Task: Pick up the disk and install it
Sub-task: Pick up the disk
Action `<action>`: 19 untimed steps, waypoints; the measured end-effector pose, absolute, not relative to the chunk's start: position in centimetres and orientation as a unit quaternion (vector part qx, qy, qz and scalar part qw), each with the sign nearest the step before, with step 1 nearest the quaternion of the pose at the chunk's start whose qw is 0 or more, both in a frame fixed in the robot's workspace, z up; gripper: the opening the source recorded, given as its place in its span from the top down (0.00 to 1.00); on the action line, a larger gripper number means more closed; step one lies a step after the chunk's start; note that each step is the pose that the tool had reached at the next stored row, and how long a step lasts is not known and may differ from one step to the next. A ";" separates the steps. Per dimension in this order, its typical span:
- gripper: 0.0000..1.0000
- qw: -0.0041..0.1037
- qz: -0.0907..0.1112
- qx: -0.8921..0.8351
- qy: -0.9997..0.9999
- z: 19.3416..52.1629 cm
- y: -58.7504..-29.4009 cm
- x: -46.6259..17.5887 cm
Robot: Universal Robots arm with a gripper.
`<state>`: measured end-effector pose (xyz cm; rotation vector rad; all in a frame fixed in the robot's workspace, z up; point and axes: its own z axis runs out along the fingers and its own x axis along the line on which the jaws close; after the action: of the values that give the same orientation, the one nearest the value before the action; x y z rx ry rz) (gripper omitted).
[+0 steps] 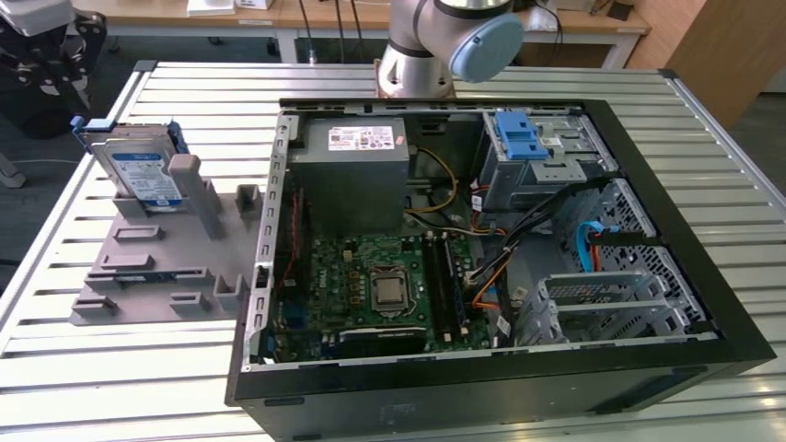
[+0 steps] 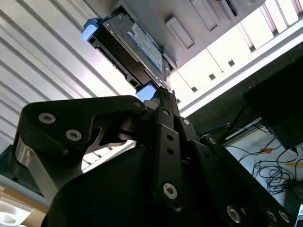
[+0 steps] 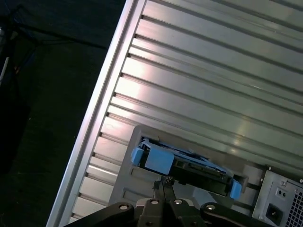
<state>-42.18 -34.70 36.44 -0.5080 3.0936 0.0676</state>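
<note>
While the silver rectangular disk (image 1: pixel 142 175) in bright blue plastic framing stands on edge in a grey plastic rack (image 1: pixel 147 267), exterior view's left of the open black computer case (image 1: pixel 687 276), the black gripper (image 3: pixel 163 182) hangs near it, clenched, empty. Risk: descending unopened, tips strike disk's edge, tipping it.

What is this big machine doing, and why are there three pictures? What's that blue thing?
It is a robot arm standing at a slatted metal table. One picture comes from a camera off to the side. The other two come from small cameras riding near the arm's wrist, so they look along its gripper, a two-fingered claw. On the table lies an open computer case with its insides showing, and beside it is a grey stand. The blue thing is the frame around the disk, which stands on edge in that stand. In both wrist views the gripper points at the disk, shut and holding nothing.
</note>
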 end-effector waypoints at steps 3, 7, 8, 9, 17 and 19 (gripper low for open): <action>0.89 0.002 0.022 -0.186 0.982 36.4 -34.7 -42.2; 0.89 0.002 0.022 -0.222 0.975 36.4 -34.7 -42.2; 0.89 0.001 0.022 -0.230 0.973 36.4 -34.7 -42.2; 0.89 0.001 0.022 -0.240 0.971 36.4 -34.7 -42.2; 0.89 0.001 0.022 -0.266 0.964 36.4 -34.7 -42.2; 0.89 0.001 0.022 -0.266 0.964 36.4 -34.7 -42.2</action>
<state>-42.19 -34.70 36.42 -0.8347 3.0264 0.0683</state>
